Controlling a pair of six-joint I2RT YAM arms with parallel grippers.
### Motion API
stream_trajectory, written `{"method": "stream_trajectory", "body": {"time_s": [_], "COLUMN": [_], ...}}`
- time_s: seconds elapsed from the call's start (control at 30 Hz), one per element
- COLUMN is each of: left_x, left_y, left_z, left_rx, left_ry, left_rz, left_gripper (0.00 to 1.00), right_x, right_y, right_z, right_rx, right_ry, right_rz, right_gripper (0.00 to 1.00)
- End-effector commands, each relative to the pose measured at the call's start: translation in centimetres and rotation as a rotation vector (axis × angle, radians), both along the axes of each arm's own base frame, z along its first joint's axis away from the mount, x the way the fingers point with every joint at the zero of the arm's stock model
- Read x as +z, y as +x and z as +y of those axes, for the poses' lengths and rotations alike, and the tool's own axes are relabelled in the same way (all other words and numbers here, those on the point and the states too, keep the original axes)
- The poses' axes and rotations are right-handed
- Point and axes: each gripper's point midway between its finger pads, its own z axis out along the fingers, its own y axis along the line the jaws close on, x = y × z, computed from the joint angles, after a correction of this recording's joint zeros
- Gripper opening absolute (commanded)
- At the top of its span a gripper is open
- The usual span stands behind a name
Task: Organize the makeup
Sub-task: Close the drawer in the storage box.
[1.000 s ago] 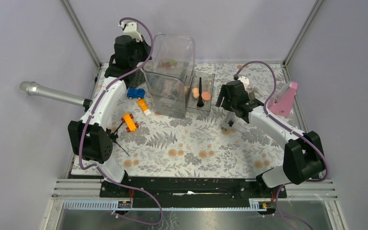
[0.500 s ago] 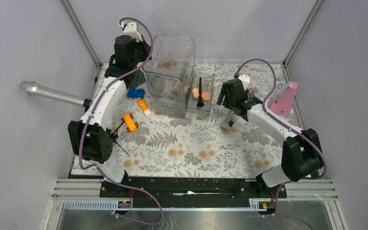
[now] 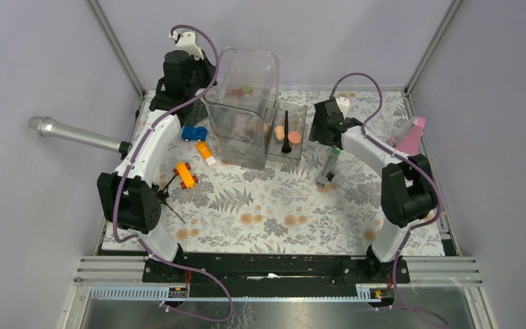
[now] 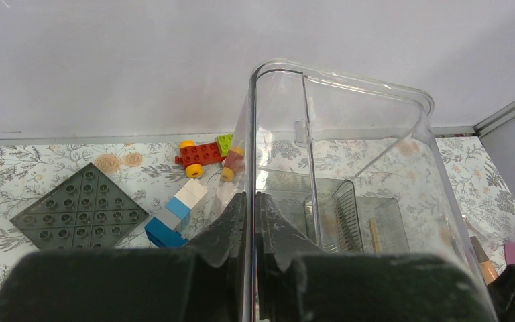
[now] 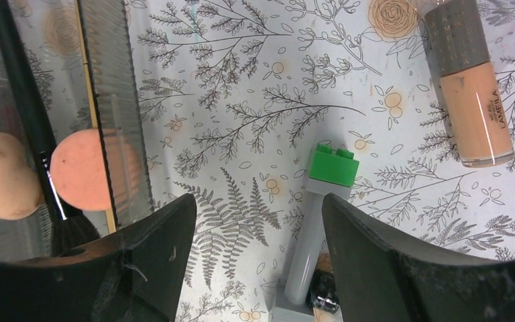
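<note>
Grey tube [image 5: 306, 255] w/ green cap [image 5: 333, 164] lies flat on the bench [image 5: 255, 80], near the clear tray [image 5: 110, 100] that holds the coral discs [image 5: 80, 171] & brush [image 5: 23, 114]. Right pincer [image 5: 255, 208] hangs over it, spread wide, empty. Best bet: drop straight down, straddle the tube mid-body across its width, not at the cap, then close gently so it doesn't roll. Left pincer [image 4: 249, 208] is closed narrow on the wall of the clear bin [image 4: 349, 94].
</note>
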Motion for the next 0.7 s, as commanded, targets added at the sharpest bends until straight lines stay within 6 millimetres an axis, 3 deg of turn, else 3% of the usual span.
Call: {"method": "stream_trajectory", "body": {"time_s": [0.0,0.43,0.67], "left_x": [-8.1,-8.0,-7.9], "left_y": [-1.5,-1.5,-1.5], "left_z": [-1.7,-1.6,-1.6], "left_rx": [-0.074,-0.071,-0.071], "left_ry": [0.039,0.042,0.043], "left_rz": [0.260,0.257,0.255], "left_gripper": [0.07,0.07,0.07], "right_x": [0.7,-1.9,-2.2], "right_y": [1.5,2.6,3.4], "right_z": [0.1,0.0,3.5], "right_rx": [-0.010,-0.010,0.088], "right_ry": [0.015,0.042,0.214], "right_rz": [-0.010,0.048,0.012], "right_gripper": [0.76,0.76,0.76]}}
